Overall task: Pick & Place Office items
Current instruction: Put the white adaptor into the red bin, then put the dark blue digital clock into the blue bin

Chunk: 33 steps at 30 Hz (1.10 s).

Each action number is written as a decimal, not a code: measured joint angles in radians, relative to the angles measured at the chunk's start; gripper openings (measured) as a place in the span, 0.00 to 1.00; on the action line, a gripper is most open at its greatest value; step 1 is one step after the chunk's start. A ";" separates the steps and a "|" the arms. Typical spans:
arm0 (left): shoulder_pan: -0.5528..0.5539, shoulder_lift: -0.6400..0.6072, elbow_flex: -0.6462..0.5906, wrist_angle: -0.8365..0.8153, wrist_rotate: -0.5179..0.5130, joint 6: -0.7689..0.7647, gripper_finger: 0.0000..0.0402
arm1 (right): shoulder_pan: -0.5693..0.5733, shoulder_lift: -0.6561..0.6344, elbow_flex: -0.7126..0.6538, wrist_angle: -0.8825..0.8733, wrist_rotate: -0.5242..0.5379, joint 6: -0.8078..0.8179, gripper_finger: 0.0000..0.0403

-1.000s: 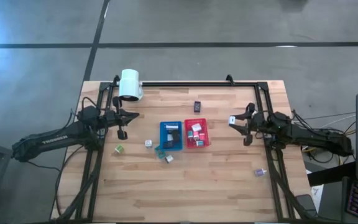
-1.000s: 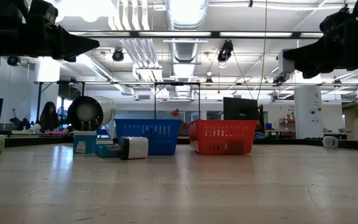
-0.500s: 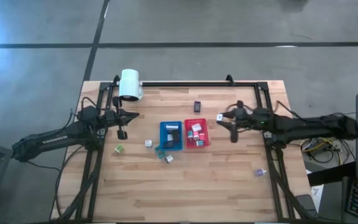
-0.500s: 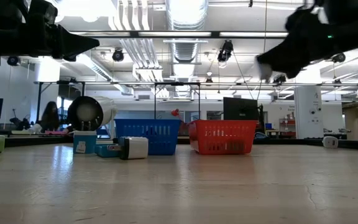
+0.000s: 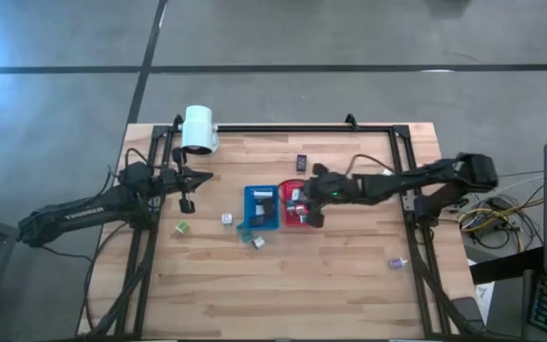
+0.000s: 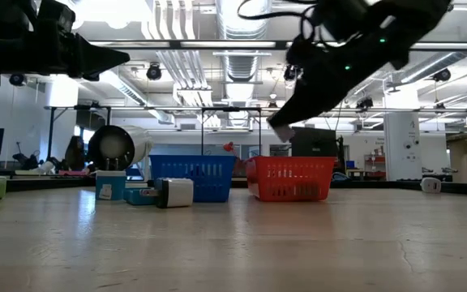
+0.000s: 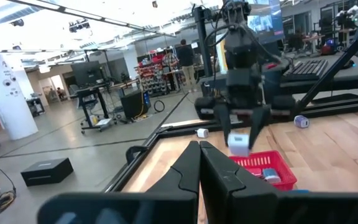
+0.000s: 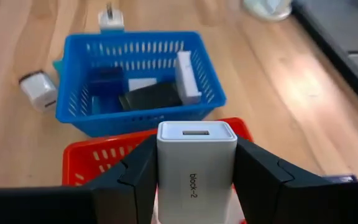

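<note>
My right gripper (image 5: 304, 196) reaches out over the red tray (image 5: 312, 218), shut on a white block (image 8: 196, 163) marked "block-2". In the low view the block (image 6: 280, 130) hangs well above the table. The blue tray (image 5: 261, 207) stands just left of the red one, and both hold small items. Loose office items lie on the wood: a green one (image 5: 181, 228), a white one (image 5: 227, 219), a black one (image 5: 302, 162). My left gripper (image 5: 187, 193) waits shut and with nothing in it at the table's left side. My right gripper pinches the white block by its two opposite side faces (image 8: 164, 171) between its two fingers (image 8: 135, 180). The fingers come from the table's right, slanting down. The block's socket end (image 8: 196, 132) points ahead past the fingertips. The block is lifted clear above the red tray.
A big white lamp head (image 5: 198, 128) lies at the far left. A small item (image 5: 397, 263) lies near the right front, and a white and a teal piece (image 5: 253, 238) lie in front of the blue tray. A black frame rail (image 5: 292, 127) runs along the far edge.
My right gripper has swung from the table's right side toward the left, out over the red tray, and has tipped from level to slanting down. The white block has travelled with it, clear of the table.
</note>
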 joint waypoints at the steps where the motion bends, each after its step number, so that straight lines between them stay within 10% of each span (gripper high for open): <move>1: 0.000 0.000 0.000 0.000 0.000 0.000 0.03 | 0.000 0.027 0.024 -0.017 -0.001 -0.003 0.40; 33: 0.001 0.001 -0.001 -0.008 -0.003 -0.003 0.03 | -0.001 0.157 0.146 -0.190 0.016 0.000 0.53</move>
